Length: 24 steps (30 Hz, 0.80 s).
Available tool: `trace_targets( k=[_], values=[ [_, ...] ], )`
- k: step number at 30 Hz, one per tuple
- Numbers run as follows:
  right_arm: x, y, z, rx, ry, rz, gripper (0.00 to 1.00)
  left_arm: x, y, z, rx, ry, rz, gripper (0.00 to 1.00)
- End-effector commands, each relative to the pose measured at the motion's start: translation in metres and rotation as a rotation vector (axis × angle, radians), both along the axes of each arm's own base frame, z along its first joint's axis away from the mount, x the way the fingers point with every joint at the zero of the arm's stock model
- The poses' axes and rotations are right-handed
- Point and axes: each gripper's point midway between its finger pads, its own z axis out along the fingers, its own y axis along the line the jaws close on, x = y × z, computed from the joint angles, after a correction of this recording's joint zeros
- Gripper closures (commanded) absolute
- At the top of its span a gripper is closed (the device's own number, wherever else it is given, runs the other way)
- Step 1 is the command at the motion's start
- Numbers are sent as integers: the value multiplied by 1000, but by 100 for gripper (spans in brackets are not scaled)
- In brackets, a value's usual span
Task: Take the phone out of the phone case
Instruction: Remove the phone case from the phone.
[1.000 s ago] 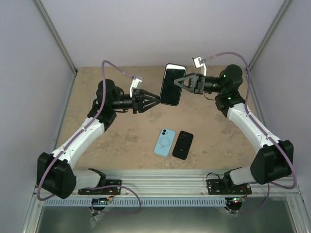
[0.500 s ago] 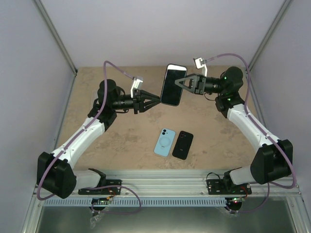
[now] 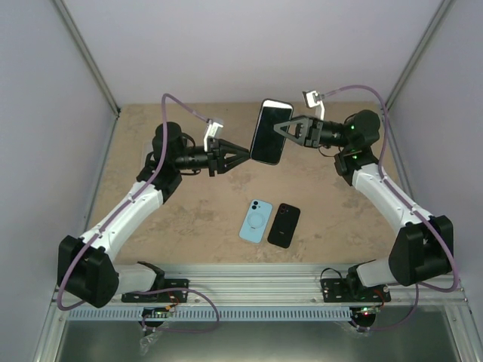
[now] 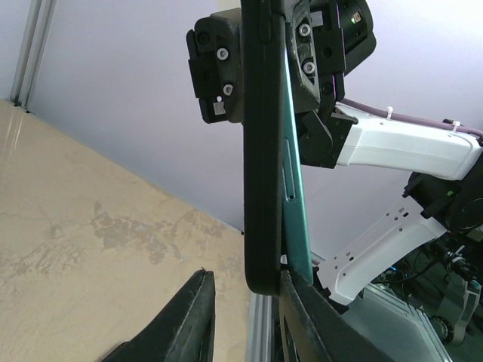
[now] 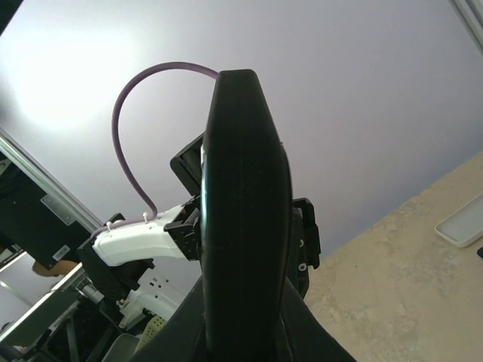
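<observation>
My right gripper (image 3: 276, 129) is shut on the phone in its dark case (image 3: 272, 132) and holds it upright above the back of the table. In the right wrist view the case's black edge (image 5: 245, 226) fills the gap at the right gripper (image 5: 245, 302). My left gripper (image 3: 243, 153) is open at the phone's lower left corner. In the left wrist view the left gripper (image 4: 243, 277) straddles that corner. The dark case (image 4: 262, 151) and the teal phone edge (image 4: 296, 188) stand slightly apart at the bottom. One finger (image 4: 302, 317) touches there.
A light blue phone (image 3: 256, 221) and a black phone (image 3: 284, 225) lie flat side by side on the tan table (image 3: 189, 219), near the front middle. Grey walls close the sides and back. A metal rail (image 3: 249, 290) runs along the near edge.
The right gripper and the held phone have shifted slightly to the right. The left gripper has stayed open at the phone's lower left corner.
</observation>
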Motion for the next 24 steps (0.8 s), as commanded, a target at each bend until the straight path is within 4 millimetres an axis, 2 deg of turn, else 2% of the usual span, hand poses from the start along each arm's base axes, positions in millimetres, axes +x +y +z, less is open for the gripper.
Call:
trace_targets(
  k=[1,8,24],
  values=[
    [-34,-5,33,56,-117,62,100,21,0,-12,34,34,84,74],
    [-44,-2,33,67,-120,94,99,26,0,-15,45,43,100,76],
    [-72,17,12,45,-97,213,100,31,-2,-15,50,50,104,78]
  ],
)
